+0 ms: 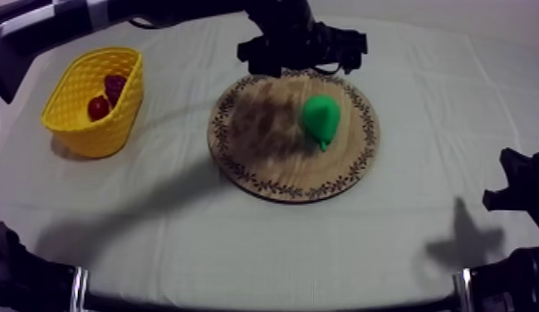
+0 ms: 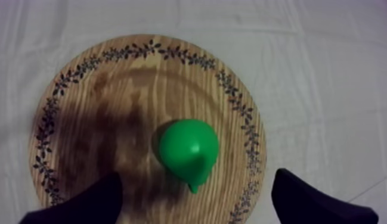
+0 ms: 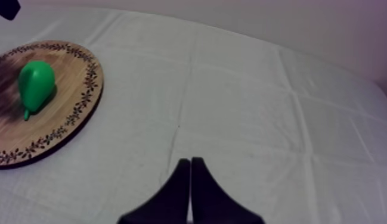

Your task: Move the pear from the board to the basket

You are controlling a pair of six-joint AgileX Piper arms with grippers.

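Note:
A green pear (image 1: 320, 119) lies on its side on the right half of the round wooden board (image 1: 256, 158), stem toward the front. My left gripper (image 1: 301, 56) hangs over the board's far rim, just behind the pear. In the left wrist view its fingers (image 2: 103, 199) stand wide apart, open, with the pear (image 2: 188, 149) on the board (image 2: 112, 119) in line with the gap. The yellow basket (image 1: 106, 133) stands at the far left. My right gripper (image 1: 509, 187) sits low at the right edge; its fingers (image 3: 189, 190) lie together, shut on nothing, and the pear (image 3: 36, 83) is far off to its left.
Inside the basket lie a small red fruit (image 1: 99, 107) and a darker red-purple item (image 1: 115, 85). The left arm stretches across the far side of the table. Bare cloth (image 1: 239, 241) lies between the board, the basket and the front edge.

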